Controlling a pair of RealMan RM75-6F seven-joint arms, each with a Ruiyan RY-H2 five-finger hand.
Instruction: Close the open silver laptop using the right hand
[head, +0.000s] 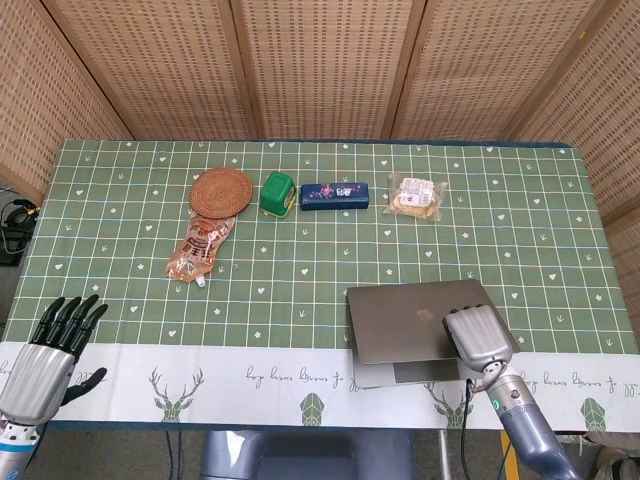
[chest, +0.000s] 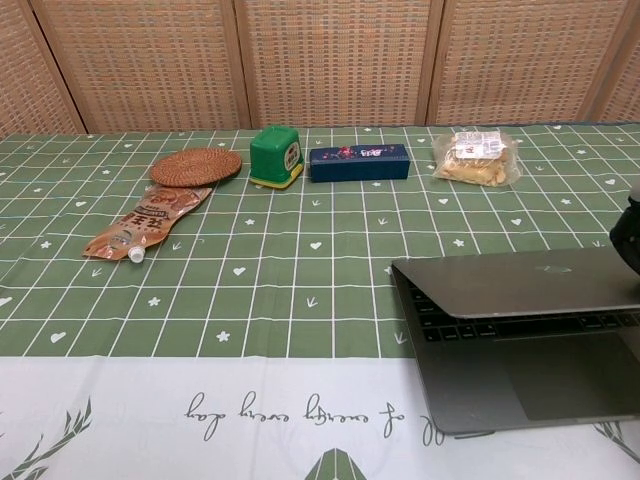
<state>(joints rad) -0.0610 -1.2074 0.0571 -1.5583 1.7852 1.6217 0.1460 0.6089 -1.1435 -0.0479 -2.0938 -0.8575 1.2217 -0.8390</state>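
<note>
The silver laptop (head: 415, 315) sits at the front right of the table, its lid (chest: 520, 282) tilted low over the keyboard with a narrow gap left. My right hand (head: 478, 338) rests palm down on the lid's right part, fingers pointing away from me; only a dark sliver of that hand (chest: 630, 236) shows at the chest view's right edge. My left hand (head: 50, 345) hangs at the table's front left corner, fingers spread, holding nothing.
Along the back stand a woven coaster (head: 220, 190), a green tin (head: 277, 193), a dark blue box (head: 335, 195) and a bagged snack (head: 415, 195). An orange pouch (head: 198, 248) lies below the coaster. Wicker screens close off the back.
</note>
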